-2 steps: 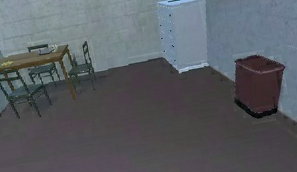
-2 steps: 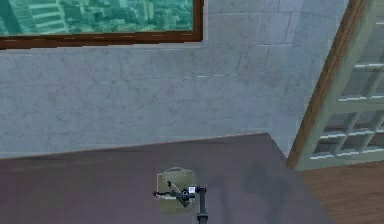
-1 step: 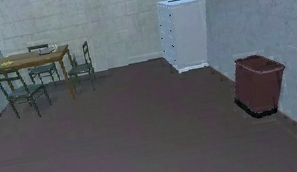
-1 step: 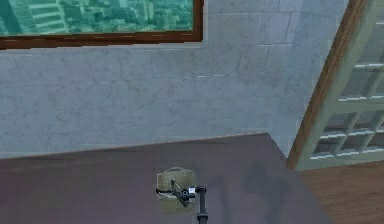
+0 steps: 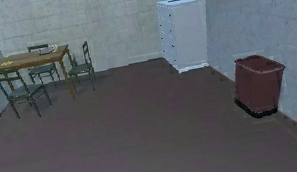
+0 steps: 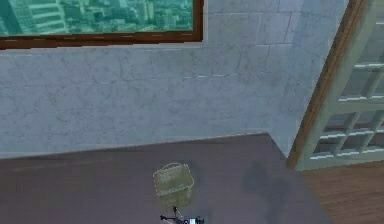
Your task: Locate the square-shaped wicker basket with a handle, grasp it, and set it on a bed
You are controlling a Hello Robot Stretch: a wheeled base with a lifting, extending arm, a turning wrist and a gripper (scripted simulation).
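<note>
You are seeing the gripper (image 6: 179,214) sitting right at the pale basket (image 6: 172,180) against the dark floor (image 6: 80,185) below the window (image 6: 100,20), presumably placed for the grasp; you cannot tell the fingers' state or any hold.

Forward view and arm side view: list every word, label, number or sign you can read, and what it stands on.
No text can be read in these pictures.
White drawer chest: plain front, no label.
Dark red bin: no print.
Wood-framed city view: buildings, no lettering to make out.
White squares at the arm's end: black marks, too small to read.
</note>
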